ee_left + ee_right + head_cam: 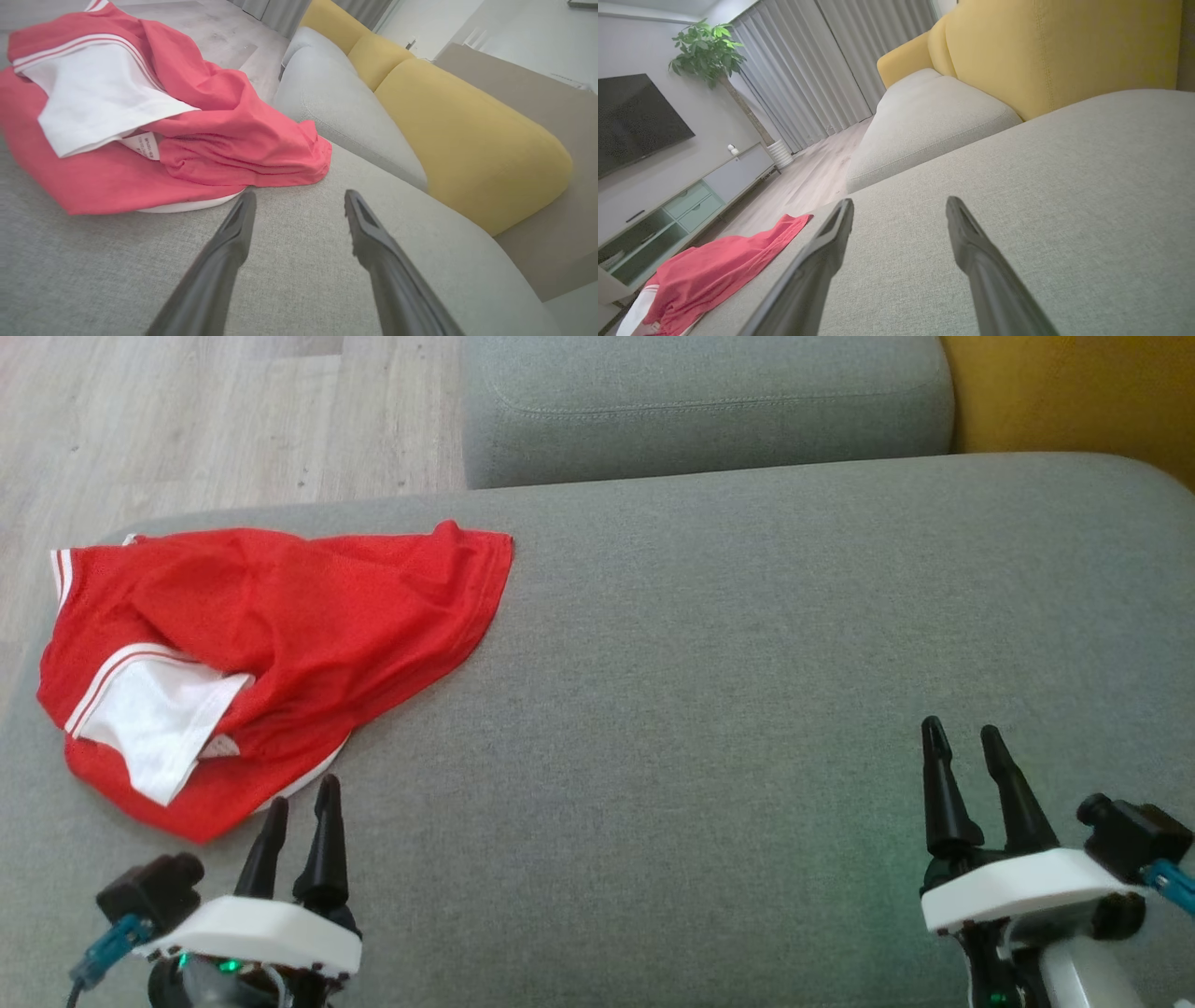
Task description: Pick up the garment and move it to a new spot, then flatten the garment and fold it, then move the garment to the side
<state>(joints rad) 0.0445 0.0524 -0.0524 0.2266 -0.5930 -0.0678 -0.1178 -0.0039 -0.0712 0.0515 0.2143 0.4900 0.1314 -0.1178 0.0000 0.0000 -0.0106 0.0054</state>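
Left end effector [302,795] [300,196]: the two dark fingers were spread with nothing between them, well above the near-left part of the grey seat cushion [709,653]. The fingertips pointed far, toward the garment [308,607] [224,140], and appeared just beside its near edge in the head view. They did not touch it.

Right end effector [961,733] [899,203]: the fingers were likewise spread and empty. It was over bare cushion at near right, well apart from the garment.

Garment: red cloth with white striped trim lay crumpled on the left end of the seat cushion, reaching the cushion's left margin. Its long axis ran from near left to far right. The far-right end narrowed to a corner that pointed right and away, toward the second grey cushion [700,401]. A striped edge sat at far left. At near left a white panel [154,719] was turned out over the red, with a small label [217,747] at its right edge. A white rim showed under the near edge.

Surroundings: the second grey cushion sat just beyond the far side of the seat cushion. A yellow backrest [1074,392] was at far right and wood floor [187,420] at far left. In the right wrist view, grey curtains [808,70], a potted plant [710,46], a dark screen [635,116] and a low cabinet [691,196] stood beyond the floor.
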